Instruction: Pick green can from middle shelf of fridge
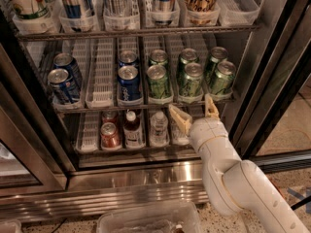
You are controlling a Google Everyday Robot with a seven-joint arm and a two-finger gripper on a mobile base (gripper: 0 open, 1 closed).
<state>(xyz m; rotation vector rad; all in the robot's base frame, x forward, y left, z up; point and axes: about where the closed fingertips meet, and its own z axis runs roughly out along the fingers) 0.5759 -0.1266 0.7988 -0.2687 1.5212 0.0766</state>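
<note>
Your gripper (195, 113) hangs just below the front edge of the middle shelf (97, 108), toward the right side of the fridge (136, 178). Its white arm (243, 183) reaches up from the lower right corner. The fingers (179, 119) are spread wide and hold nothing. One points up and to the left in front of the lower shelf, and the other tips up to the shelf's front rail.

The nearest green can (191, 79) stands upright at the front of its white lane tray on the middle shelf, just above the gap between the fingers and not touching them. You have five more green cans around it: one at the front of the lane to its left (158, 81), one to its right (222, 77), and one behind each of the three. Two blue cans (129, 81) stand in the lane further left, and two more stand at the far left of the shelf.

On the lower shelf, a red can (110, 135) and two small bottles (132, 127) stand left of the gripper. Tall cans line the top shelf (146, 32). A clear plastic bin (146, 220) lies on the floor in front of the fridge's steel base.
</note>
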